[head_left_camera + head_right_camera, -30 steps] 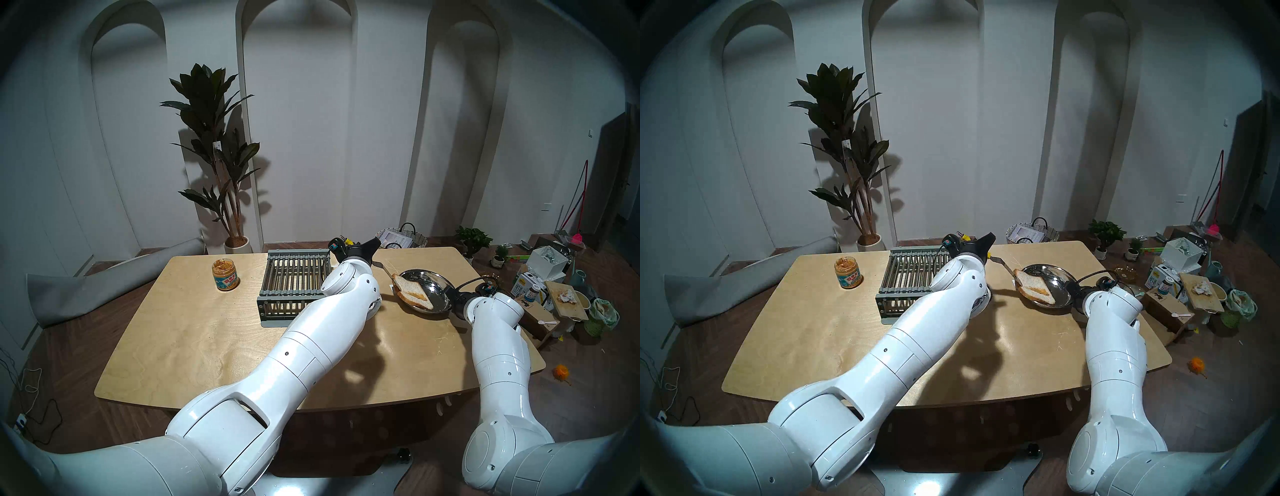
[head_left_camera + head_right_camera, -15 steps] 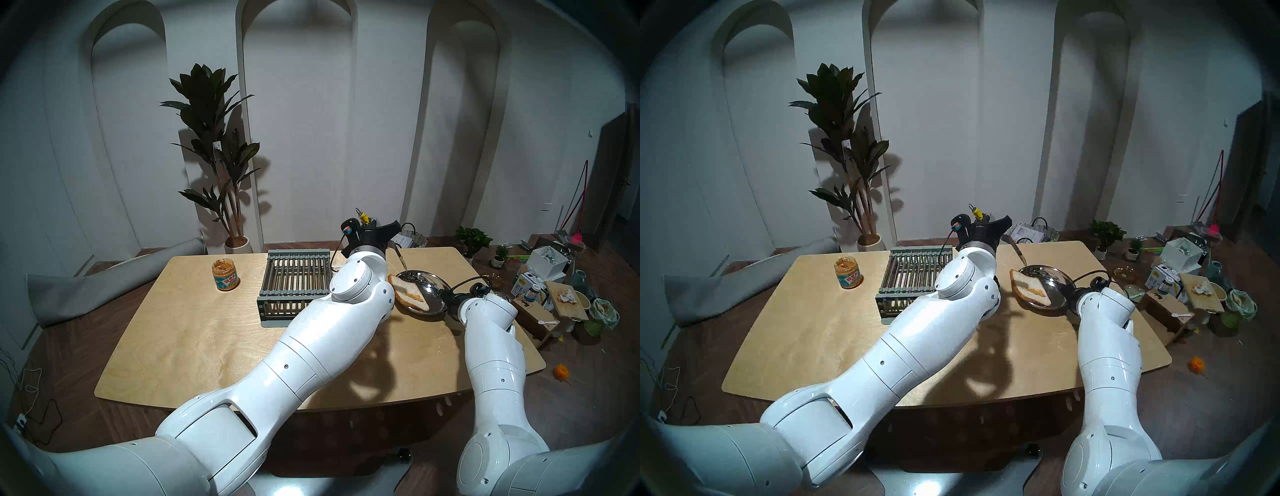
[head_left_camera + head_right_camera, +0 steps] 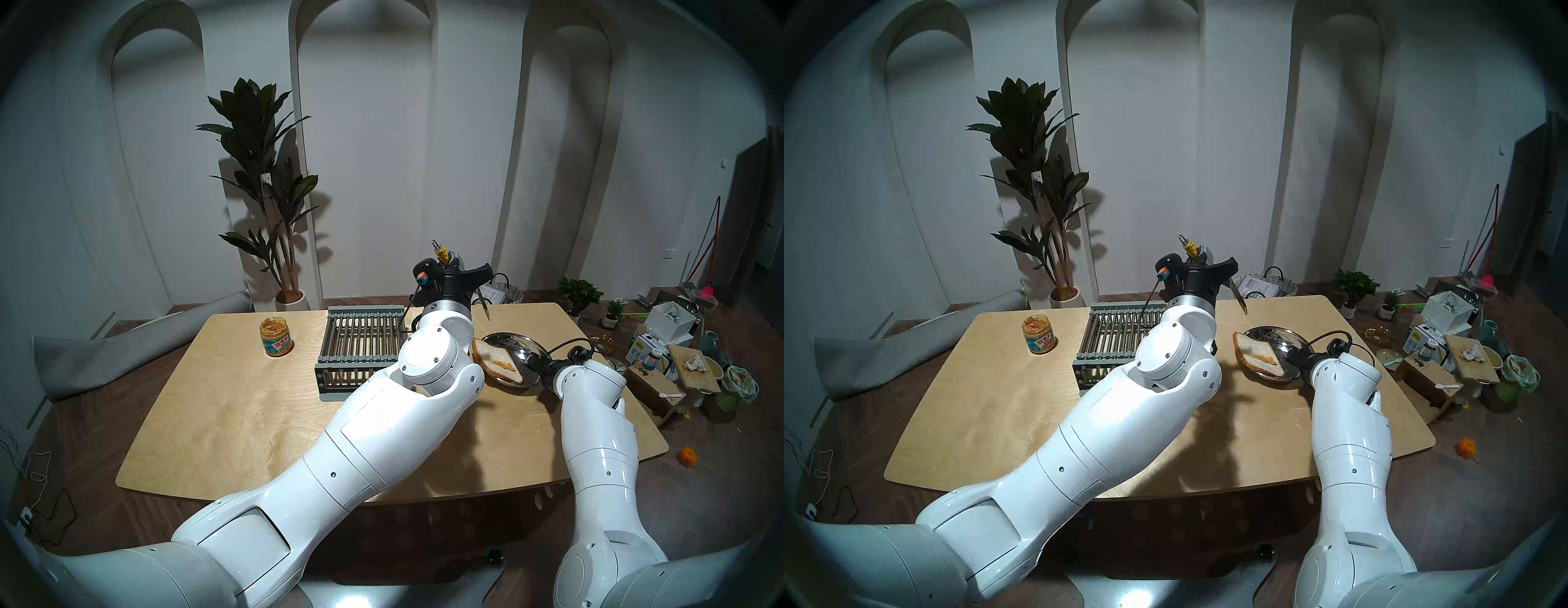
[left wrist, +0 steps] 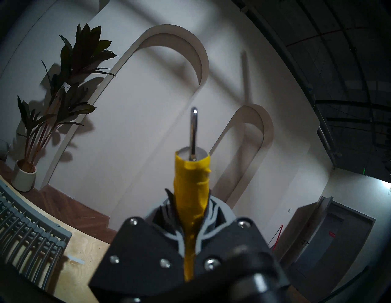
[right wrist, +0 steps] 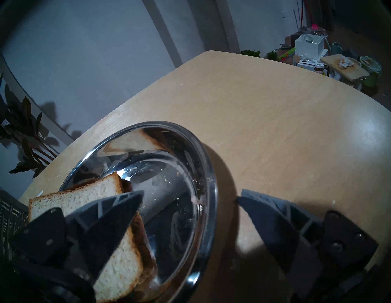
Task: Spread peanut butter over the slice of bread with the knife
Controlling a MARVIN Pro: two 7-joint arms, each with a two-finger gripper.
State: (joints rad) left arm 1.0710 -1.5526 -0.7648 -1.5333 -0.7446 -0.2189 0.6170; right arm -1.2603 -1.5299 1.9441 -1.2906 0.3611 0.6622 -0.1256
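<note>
Bread slice (image 5: 88, 196) lies in the steel dish (image 5: 208, 186) on the tabletop (image 5: 275, 118), to the left of the right pincer (image 5: 188, 201), whose jaws stand spread apart, one over the dish, one outside the dish rim, gripping nothing. Higher, beyond the dish, the left pincer (image 4: 191, 213) is clamped on the knife (image 4: 191, 184), blade hanging down. Farthest left of both pincers, past the grey rack (image 3: 360, 344), stands the peanut butter jar (image 3: 276, 336).

Knife handle (image 4: 191, 188) was bright yellow, bread (image 5: 118, 262) pale with brown crust, tabletop (image 3: 237, 407) light blond wood, dish rack (image 3: 360, 339) grey.
</note>
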